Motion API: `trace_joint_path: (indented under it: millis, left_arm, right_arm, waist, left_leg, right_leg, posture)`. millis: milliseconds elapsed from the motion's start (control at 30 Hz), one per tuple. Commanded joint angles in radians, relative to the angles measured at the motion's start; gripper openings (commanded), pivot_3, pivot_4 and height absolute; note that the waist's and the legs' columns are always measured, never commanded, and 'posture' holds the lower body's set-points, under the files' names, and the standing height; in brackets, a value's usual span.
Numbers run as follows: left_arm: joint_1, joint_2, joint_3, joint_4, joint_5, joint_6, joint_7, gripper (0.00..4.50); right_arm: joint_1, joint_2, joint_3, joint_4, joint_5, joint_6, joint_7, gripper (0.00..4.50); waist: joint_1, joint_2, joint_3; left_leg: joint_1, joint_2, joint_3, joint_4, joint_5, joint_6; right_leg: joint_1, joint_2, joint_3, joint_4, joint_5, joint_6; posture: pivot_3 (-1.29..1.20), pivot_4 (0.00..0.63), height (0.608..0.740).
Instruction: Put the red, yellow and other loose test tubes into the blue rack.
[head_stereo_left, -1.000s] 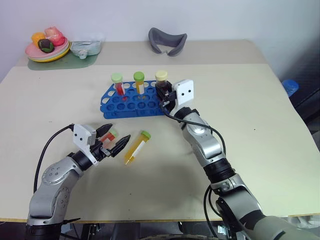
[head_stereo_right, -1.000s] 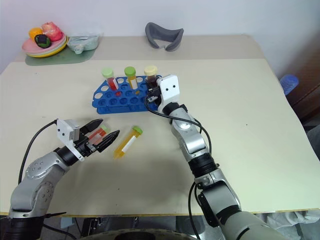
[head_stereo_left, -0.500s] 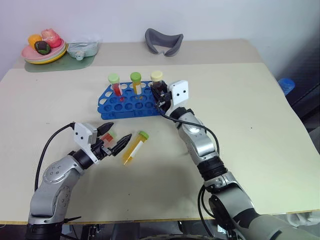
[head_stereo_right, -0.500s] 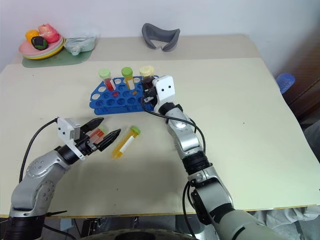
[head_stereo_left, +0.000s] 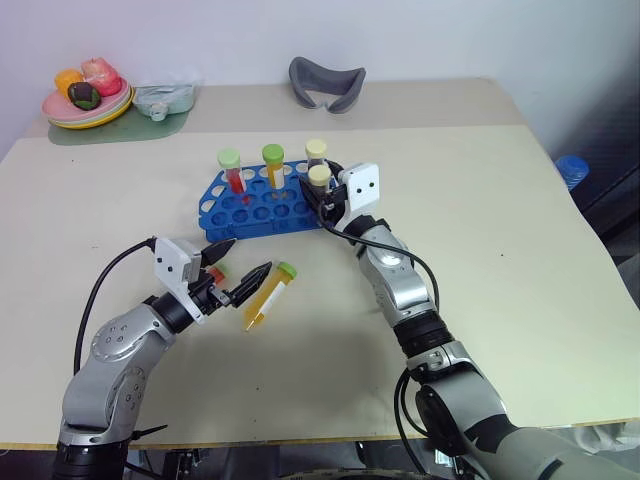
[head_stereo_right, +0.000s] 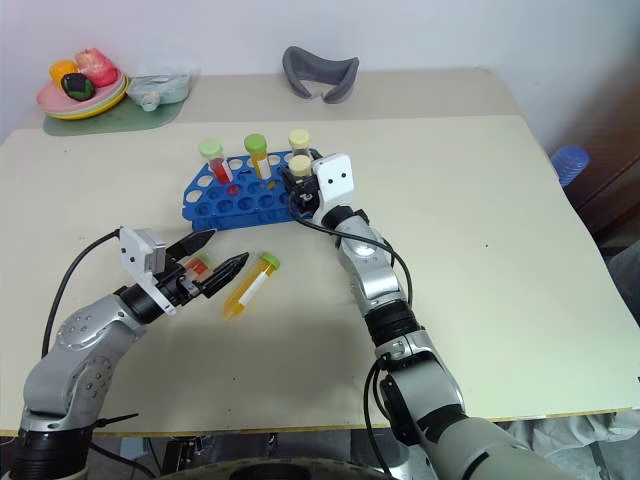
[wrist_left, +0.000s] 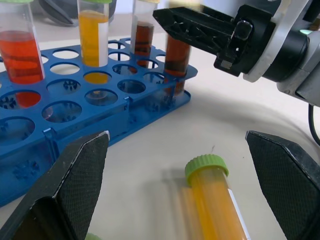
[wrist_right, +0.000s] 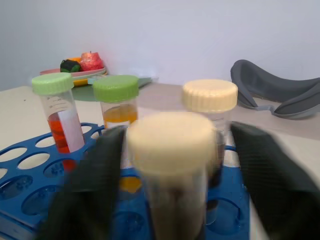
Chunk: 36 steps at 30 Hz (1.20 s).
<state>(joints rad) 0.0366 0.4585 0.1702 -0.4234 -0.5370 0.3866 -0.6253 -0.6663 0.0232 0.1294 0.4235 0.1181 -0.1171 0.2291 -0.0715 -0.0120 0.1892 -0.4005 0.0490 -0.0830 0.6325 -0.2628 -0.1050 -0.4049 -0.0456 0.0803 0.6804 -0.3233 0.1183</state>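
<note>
Since a second ago the right pincer (head_stereo_right: 296, 181) has let go: its black fingers, then clamped on the dark tube with the cream cap (head_stereo_left: 319, 176), now stand spread on either side of it, and that tube stands upright in a hole at the right end of the blue rack (head_stereo_left: 262, 203). Just behind it, in the rack's far row, stands a second cream-capped tube (head_stereo_left: 316, 150), which the first tube had hidden before.

Two more tubes stand in the rack's far row: a red one with a green cap (head_stereo_left: 232, 168) toward the rack's left, and a yellow one with a green cap (head_stereo_left: 274, 162) between it and the cream-capped pair.

On the desk (head_stereo_left: 520, 210) in front of the rack lies a loose yellow tube with a green cap (head_stereo_left: 268, 296), on its side, its cap pointing toward the rack. Left of it, still in front of the rack, the left pincer (head_stereo_left: 238, 262) hovers with its fingers spread wide and nothing pinched between them. A loose red tube (head_stereo_right: 195, 267) lies on the desk partly hidden beneath those fingers.

Well behind the rack, at the desk's far edge, lies a grey curved object (head_stereo_left: 327, 81). Far behind the rack to its left sits a plate of toy food (head_stereo_left: 85, 92) on a green mat (head_stereo_left: 115, 127), with a clear bag (head_stereo_left: 167, 97) beside it.
</note>
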Motion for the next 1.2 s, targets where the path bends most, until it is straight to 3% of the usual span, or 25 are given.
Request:
trace_joint_path:
  millis: [33,300,467,600,800,1000,1200]
  left_arm:
    - [0.011,-0.001,0.004,-0.052,-0.021,0.0,0.004,4.5]
    - [-0.003,0.079,0.091,-0.077,-0.074,0.075,0.014,4.5]
    - [-0.107,0.193,0.077,-0.131,-0.146,0.261,0.045,4.5]
    - [-0.235,0.257,-0.004,-0.175,-0.151,0.382,0.065,4.5]
    - [-0.466,0.341,-0.206,-0.206,-0.091,0.664,0.149,4.5]
    - [-0.762,0.333,-0.357,-0.134,-0.186,1.195,0.199,4.5]
    - [-0.897,0.344,-0.462,0.013,-0.303,1.228,0.251,4.5]
  right_arm:
    - [0.002,-0.006,-0.02,-0.14,-0.001,0.011,-0.001,4.34]
    - [0.107,-0.161,-0.078,-0.529,0.104,0.262,0.101,4.34]
    - [0.241,-0.493,-0.059,-0.793,0.234,0.479,0.422,4.34]
    - [0.309,-0.65,-0.049,-0.889,0.27,0.52,0.557,4.34]
    - [0.327,-0.687,-0.048,-0.902,0.264,0.53,0.593,4.34]
    - [0.311,-0.682,-0.033,-0.898,0.257,0.535,0.613,4.34]
    - [0.321,-0.698,-0.025,-0.939,0.302,0.576,0.668,4.34]
  waist:
    - [0.001,0.0,0.0]
    - [0.003,0.0,0.0]
    - [0.013,0.0,0.0]
    - [0.007,0.0,0.001]
    - [0.002,-0.001,0.001]
    - [0.004,-0.003,0.002]
    - [0.004,-0.003,0.003]
  left_leg:
    - [0.0,0.0,0.0,0.0,0.0,0.0]
    - [0.0,0.0,0.0,0.0,0.0,0.0]
    - [-0.001,0.0,-0.001,0.0,0.0,0.0]
    - [0.0,-0.001,-0.001,0.0,0.0,0.001]
    - [0.008,0.0,-0.001,-0.001,0.0,0.001]
    - [0.008,-0.001,-0.001,-0.001,-0.001,0.001]
    - [0.008,-0.001,-0.001,-0.002,-0.001,0.001]
  right_leg:
    - [0.0,0.0,0.0,0.0,0.0,0.0]
    - [0.0,0.0,0.0,0.0,0.0,0.0]
    - [0.001,0.0,0.0,-0.002,0.0,0.0]
    - [0.002,0.0,0.0,-0.002,0.0,0.0]
    - [0.009,0.001,0.001,-0.003,-0.001,0.0]
    - [0.01,0.001,0.0,-0.005,-0.001,0.001]
    - [0.01,0.001,0.0,-0.006,-0.001,0.001]
  posture:
    - [0.0,0.15,0.74]
    - [0.0,0.15,0.74]
    - [0.0,0.15,0.74]
    - [0.0,0.15,0.74]
    - [0.0,0.15,0.74]
    - [0.0,0.15,0.74]
    - [0.0,0.15,0.74]
